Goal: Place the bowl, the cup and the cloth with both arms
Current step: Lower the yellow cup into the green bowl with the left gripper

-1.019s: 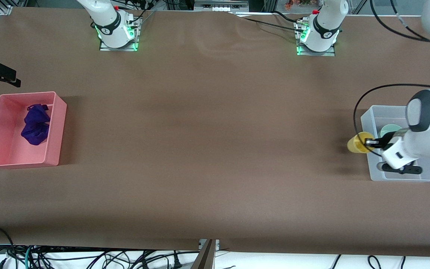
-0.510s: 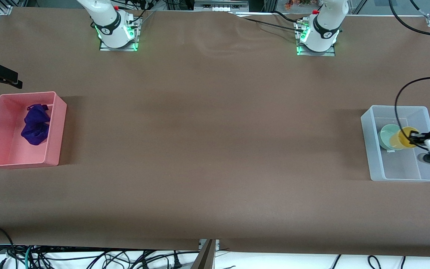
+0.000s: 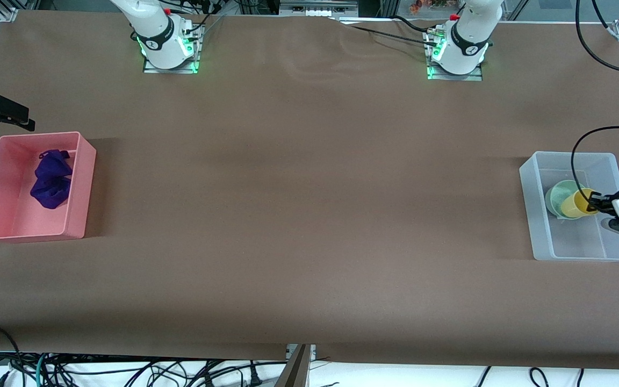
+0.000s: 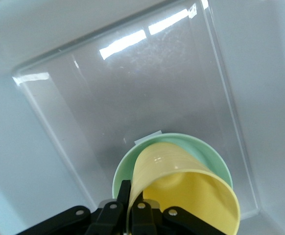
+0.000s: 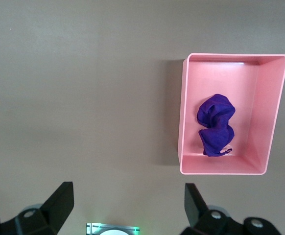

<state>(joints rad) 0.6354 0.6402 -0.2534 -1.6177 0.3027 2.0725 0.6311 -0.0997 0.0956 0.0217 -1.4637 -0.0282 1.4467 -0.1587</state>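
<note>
left gripper (image 3: 590,206) clamped on cup (image 4: 181,193) over bowl (image 4: 206,152); right gripper (image 5: 128,205) wide open, empty, high above cloth (image 5: 216,125).

Even overhead light fell on the brown table (image 3: 309,215), leaving soft shadows beside the pink bin (image 3: 86,161). Bright window-like glare streaked the clear bin (image 4: 132,88) ahead of the left gripper (image 4: 132,215), whose fingers looked slightly blurred.

The left gripper (image 3: 593,205) hangs low at the left arm's end of the desk, wrist tilted, fingers (image 4: 135,211) clamped on the rim of a yellow cup (image 3: 577,203). The right gripper (image 5: 128,200) waits high over the right arm's end, fingers (image 5: 60,201) spread wide, pointing down.
</note>
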